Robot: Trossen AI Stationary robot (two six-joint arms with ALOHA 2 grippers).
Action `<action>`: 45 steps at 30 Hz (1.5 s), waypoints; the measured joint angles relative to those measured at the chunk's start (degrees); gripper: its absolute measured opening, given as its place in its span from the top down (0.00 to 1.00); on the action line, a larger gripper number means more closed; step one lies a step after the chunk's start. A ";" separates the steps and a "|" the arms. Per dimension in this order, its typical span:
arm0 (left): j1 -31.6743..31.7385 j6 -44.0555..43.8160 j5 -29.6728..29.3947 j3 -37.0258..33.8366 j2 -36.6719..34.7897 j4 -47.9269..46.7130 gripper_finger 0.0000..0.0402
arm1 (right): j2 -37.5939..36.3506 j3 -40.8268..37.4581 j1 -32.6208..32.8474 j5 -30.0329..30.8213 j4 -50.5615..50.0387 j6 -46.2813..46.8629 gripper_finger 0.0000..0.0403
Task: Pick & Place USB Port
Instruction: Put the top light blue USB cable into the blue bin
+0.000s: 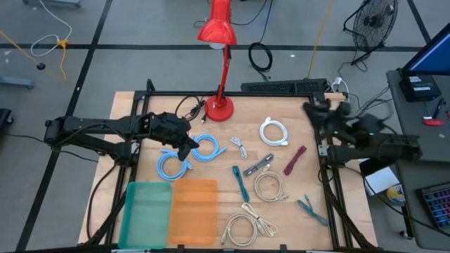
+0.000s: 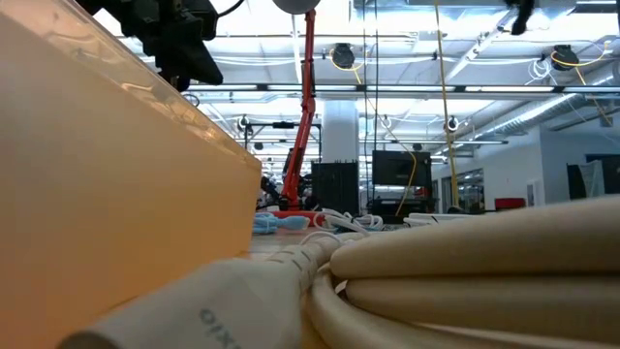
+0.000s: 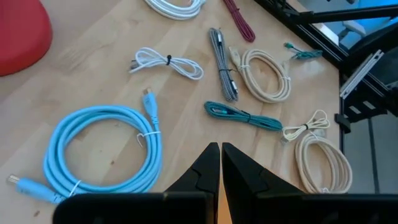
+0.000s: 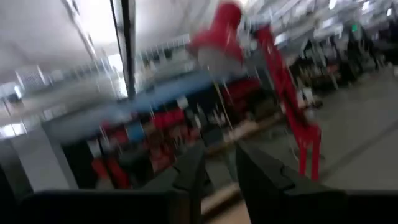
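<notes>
Several bundled cables lie flat on the wooden table [image 1: 330,232]: two light-blue coils [image 1: 207,147] [image 1: 172,166], a small white cable [image 3: 168,62], a grey braided one [image 3: 224,65], a teal one [image 3: 242,115] and cream coils [image 3: 267,74] [image 1: 246,225]. My left gripper [image 3: 219,149] hovers shut above the table beside the blue coil [image 3: 102,146], with nothing between its fingers. My right gripper [image 4: 217,158] is raised at the table's far right [image 1: 316,109], pointing upward into the room, its fingers apart and empty.
A green tray [image 1: 148,211] and an orange tray [image 1: 193,211] sit side by side at the near left edge. A red desk lamp [image 1: 221,63] stands at the far middle. A white coil [image 1: 274,131] and a maroon cable [image 1: 295,160] lie toward the right.
</notes>
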 joint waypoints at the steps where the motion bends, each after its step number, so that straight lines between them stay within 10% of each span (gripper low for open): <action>1: -0.04 -0.20 0.00 0.00 0.00 0.00 0.95 | 2.31 0.97 0.00 -0.18 -1.63 0.91 0.76; 15: -2.03 -0.80 -0.02 0.00 0.00 -0.04 0.95 | 23.47 9.83 -0.66 -6.43 -31.47 23.25 0.48; 29: -2.32 6.55 0.03 0.00 0.00 -0.46 0.93 | 37.95 14.26 -2.43 -17.08 -50.69 15.13 0.47; 40: -0.91 19.05 -6.85 0.00 0.01 -7.42 0.41 | 40.71 14.26 -2.38 -18.39 -50.72 28.54 0.46; 45: 4.63 0.63 -8.11 -0.02 3.59 -17.30 0.28 | 40.71 14.26 -1.74 -19.23 -50.41 32.42 0.47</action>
